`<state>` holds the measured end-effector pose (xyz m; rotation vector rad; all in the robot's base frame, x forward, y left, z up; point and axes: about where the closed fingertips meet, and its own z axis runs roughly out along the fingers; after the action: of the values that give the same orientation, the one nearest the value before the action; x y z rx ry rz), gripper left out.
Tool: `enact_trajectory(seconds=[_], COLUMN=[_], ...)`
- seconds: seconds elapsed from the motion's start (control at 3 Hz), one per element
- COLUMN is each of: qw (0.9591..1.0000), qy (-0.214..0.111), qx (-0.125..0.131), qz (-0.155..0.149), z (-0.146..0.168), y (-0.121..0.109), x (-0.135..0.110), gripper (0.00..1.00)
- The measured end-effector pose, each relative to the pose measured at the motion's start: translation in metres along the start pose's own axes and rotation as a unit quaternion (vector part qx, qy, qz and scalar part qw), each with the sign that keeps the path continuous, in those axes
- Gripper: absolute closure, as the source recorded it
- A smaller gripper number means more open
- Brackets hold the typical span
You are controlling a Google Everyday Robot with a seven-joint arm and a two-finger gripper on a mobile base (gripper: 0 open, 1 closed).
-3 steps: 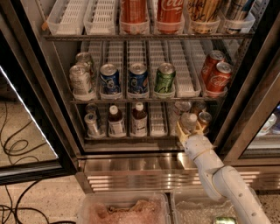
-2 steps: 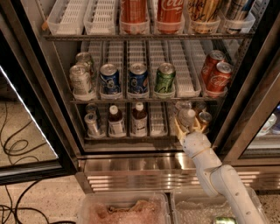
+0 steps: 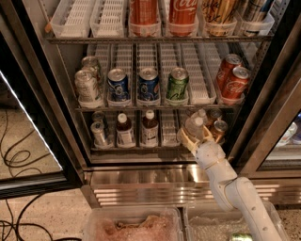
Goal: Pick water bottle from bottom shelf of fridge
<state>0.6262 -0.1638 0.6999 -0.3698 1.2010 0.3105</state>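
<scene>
Speckled stone flooring is seen at the lower left, crossed by thin black cables, and on it stands the tall drinks fridge with its black door frame, wire racks and ribbed, shiny stainless steel base. At the top of the frame, red cans are set in white slotted plastic trays. On the middle rack, upright cylindrical cans are lined up: silver cans at the left, two blue cans, one green can, and two red cans at the right. The bottom shelf, a narrow wire rack with white lane trays, is occupied by small silver cans at the left and two brown bottles with white caps and white labels in the centre. Right of centre, at the front edge of that shelf, the small clear plastic water bottle with a white cap is held upright. The cream-coloured gripper is raised to it from below, and its two fingers are pressed against the lower body of the bottle, one on each side. A copper-coloured can is found just beside the bottle, to its right. The smooth white jointed arm slants down to the lower right. Clear plastic bins are seen along the bottom edge.
</scene>
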Motion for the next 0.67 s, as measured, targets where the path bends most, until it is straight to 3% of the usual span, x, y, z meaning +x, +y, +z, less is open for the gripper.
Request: enact_trajectory(seconds=[0.33,0.67], qw=[0.9990,0.9894], qy=[0.004,0.036], qx=[-0.040,-0.135], qz=[-0.017,-0.042], z=[0.000,-0.031], y=[0.014,0.053], x=[-0.005,-0.016], gripper=[1.00,1.00])
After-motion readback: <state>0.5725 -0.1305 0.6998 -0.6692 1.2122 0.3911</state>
